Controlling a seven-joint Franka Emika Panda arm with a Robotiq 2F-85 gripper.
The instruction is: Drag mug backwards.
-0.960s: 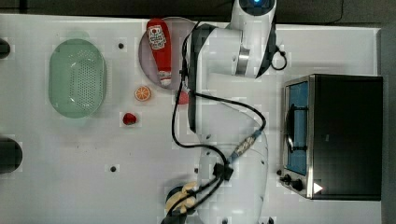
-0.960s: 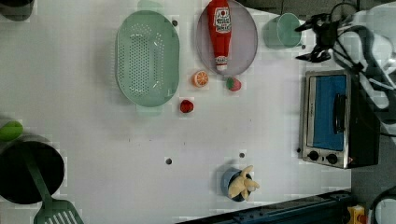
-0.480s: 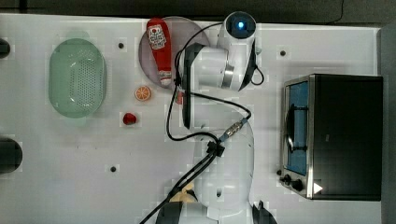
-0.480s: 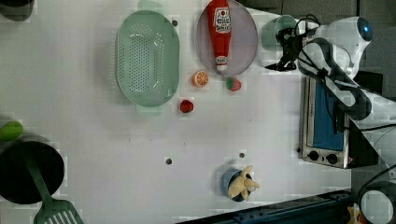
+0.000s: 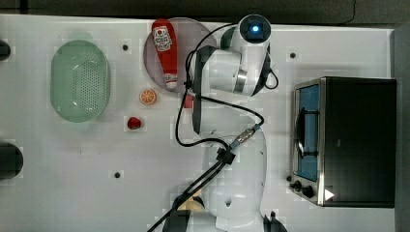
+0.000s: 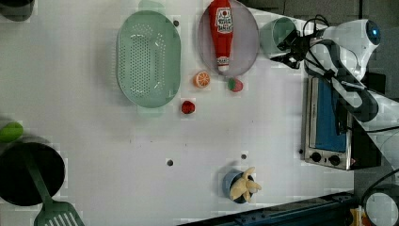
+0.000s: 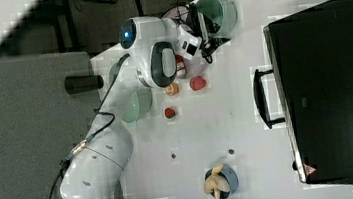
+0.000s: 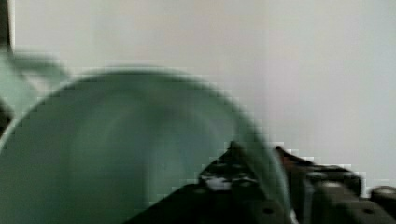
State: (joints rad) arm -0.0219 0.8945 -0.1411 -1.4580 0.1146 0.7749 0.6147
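Change: the arm had come down to the mug (image 6: 276,30), its gripper (image 6: 291,43) now at the rim.
Mug: at the purple plate's (image 6: 248,42) 3 o'clock in the left view, slightly moved.
Fingers: straddling the mug wall, one inside; closure unclear.
Meaning: contact made, the drag could begin.

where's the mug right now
In the left view the mug stands near the table's top edge, just right of the purple plate, with the gripper at its right rim.
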